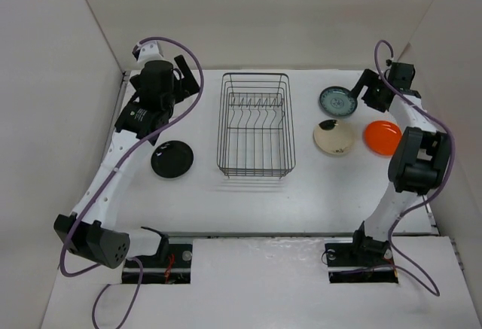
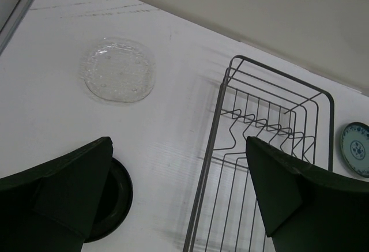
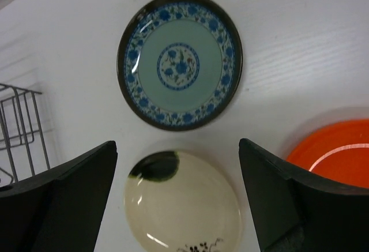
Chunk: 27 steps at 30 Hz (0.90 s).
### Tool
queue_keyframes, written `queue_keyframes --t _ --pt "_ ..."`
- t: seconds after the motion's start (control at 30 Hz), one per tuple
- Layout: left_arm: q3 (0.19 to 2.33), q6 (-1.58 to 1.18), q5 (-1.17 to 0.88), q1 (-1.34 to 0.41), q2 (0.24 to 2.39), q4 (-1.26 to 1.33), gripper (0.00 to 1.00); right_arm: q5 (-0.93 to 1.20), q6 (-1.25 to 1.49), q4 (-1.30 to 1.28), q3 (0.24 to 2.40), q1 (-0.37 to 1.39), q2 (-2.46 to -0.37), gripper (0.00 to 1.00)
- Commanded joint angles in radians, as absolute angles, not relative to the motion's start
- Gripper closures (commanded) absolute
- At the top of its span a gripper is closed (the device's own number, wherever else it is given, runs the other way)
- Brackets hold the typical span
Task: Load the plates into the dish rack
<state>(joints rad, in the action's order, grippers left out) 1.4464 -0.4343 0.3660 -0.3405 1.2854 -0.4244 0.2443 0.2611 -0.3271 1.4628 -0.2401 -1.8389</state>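
Hovering left gripper: fingers spread wide, holding nothing, left of the dish rack
Glass plate: lying flat, left of rack, far side
Black plate: flat, left of rack, near side
Teal plate: right of rack, far side
Cream plate: just right of rack
Orange plate: farthest right of rack
Right gripper: fingers spread, above cream plate

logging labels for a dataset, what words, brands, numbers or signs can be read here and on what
None: no readable word, number, brand or sign in any view.
teal plate: blue flower pattern only.
cream plate: dark smudge plus tiny dark marks at its edge, too small to tell if lettering.
orange plate, black plate, glass plate, dish rack: nothing printed shows.
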Motion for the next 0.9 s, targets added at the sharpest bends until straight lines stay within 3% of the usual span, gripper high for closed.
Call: queue_keyframes --t 0.0,0.27,0.47,0.87 --pt "1.437 -0.411 0.333 -0.344 1.243 -0.365 0.0 0.321 0.255 -0.288 1.617 -0.287 -1.925 0.1" --pt "1.416 -0.402 0.322 -0.344 1.224 -0.344 0.0 0.336 0.264 -0.344 1.71 -0.327 -2.068 0.13" --pt "1.416 -0.402 0.292 -0.344 1.233 -0.344 0.0 0.414 0.31 -0.353 1.74 -0.327 -2.141 0.24" --pt "1.35 -0.345 0.19 -0.344 1.291 -0.239 0.0 0.419 0.319 -0.412 1.822 -0.327 -2.243 0.25"
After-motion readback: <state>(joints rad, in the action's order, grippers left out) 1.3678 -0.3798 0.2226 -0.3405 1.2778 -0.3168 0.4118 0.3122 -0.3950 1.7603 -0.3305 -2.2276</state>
